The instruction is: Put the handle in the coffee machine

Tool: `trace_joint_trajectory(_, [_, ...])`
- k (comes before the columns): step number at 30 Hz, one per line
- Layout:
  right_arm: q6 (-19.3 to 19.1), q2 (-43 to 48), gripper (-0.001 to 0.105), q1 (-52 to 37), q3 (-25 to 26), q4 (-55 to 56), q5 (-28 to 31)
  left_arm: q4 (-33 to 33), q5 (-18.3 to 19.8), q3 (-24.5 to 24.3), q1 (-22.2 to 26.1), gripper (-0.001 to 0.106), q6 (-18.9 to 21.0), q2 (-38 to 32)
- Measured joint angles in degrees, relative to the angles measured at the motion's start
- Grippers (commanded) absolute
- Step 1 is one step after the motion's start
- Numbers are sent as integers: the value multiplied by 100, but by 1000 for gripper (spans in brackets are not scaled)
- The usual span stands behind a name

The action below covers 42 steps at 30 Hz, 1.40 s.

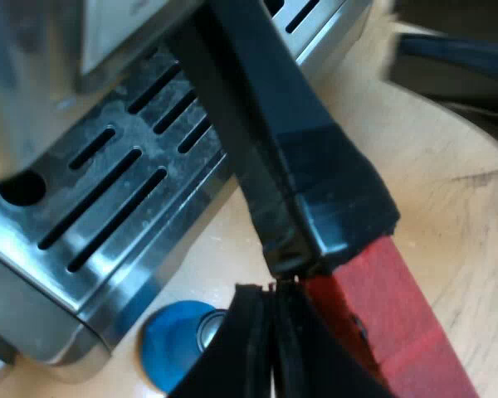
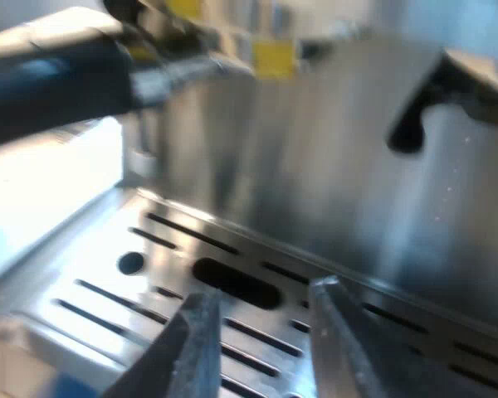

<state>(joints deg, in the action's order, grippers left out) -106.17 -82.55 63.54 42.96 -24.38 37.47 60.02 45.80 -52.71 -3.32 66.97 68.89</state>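
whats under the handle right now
The slotted drip tray lies under the handle's dark part, wooden table under its red end. The handle covers whatever sits directly beneath it.

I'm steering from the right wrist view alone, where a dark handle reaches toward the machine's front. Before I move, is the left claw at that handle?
Observer: Yes. The left claw has its tips at the handle, where the black grip meets the red end.
Operator: Is it open around the handle?
Observer: No, its fingers are pressed together, tips against the handle's edge.
Operator: Is anything loose nearby?
Observer: A blue tamper sits on the wooden table, just off the drip tray corner.
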Motion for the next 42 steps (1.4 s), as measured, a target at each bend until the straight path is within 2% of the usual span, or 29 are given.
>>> trace_joint_trajectory(1, [0,159,42,-1,2,139,-150,12,0,0,-4,0,35,0])
trace_joint_trajectory(2, [26,457,49,-1,2,374,-432,13,0,0,-10,0,125,0])
trace_joint_trajectory(4, [37,668,56,-1,2,586,-599,25,-55,33,-66,0,213,0])
trace_joint_trajectory(6, [37,1054,60,-1,2,970,-891,16,-106,48,-120,0,311,0])
trace_joint_trajectory(12, [216,1849,59,-1,2,2002,-1344,8,-605,48,-466,0,484,0])
trace_joint_trajectory(14, [212,2043,59,-1,2,2368,-1377,-3,-940,32,-684,0,628,0])
trace_joint_trajectory(16, [212,2173,59,-1,2,2548,-1375,-2,-1087,20,-783,0,718,0])
trace_joint_trajectory(17, [225,2221,59,-1,2,2643,-1385,-27,-1309,-19,-890,0,836,-18])
trace_joint_trajectory(19, [256,2338,59,-1,2,2797,-1382,-28,-1333,-23,-902,0,841,-25])
trace_joint_trajectory(22, [255,2468,59,-1,2,2969,-1382,-27,-1569,-50,-1016,0,947,-64])
trace_joint_trajectory(23, [255,2538,59,-1,2,3043,-1382,43,-1922,-148,-1218,0,1234,-68])
trace_joint_trajectory(24, [255,2594,59,-1,2,3075,-1382,51,-1990,-165,-1277,0,1349,-89])
trace_joint_trajectory(26, [255,2651,59,-1,2,3073,-1382,153,-2585,-269,-1598,0,1891,-106])
trace_joint_trajectory(30, [255,2723,59,-1,2,3101,-1382,246,-3388,-489,-2021,0,2108,-106])
trace_joint_trajectory(36, [255,2759,59,-1,2,3390,-1433,378,-3721,-703,-2358,0,2285,-118])
trace_joint_trajectory(38, [255,2812,59,-1,-11,3500,-1523,411,-3753,-746,-2439,0,2454,-118])
trace_joint_trajectory(42, [255,2902,59,-1,-11,3533,-1560,428,-3780,-763,-2488,0,2514,-118])
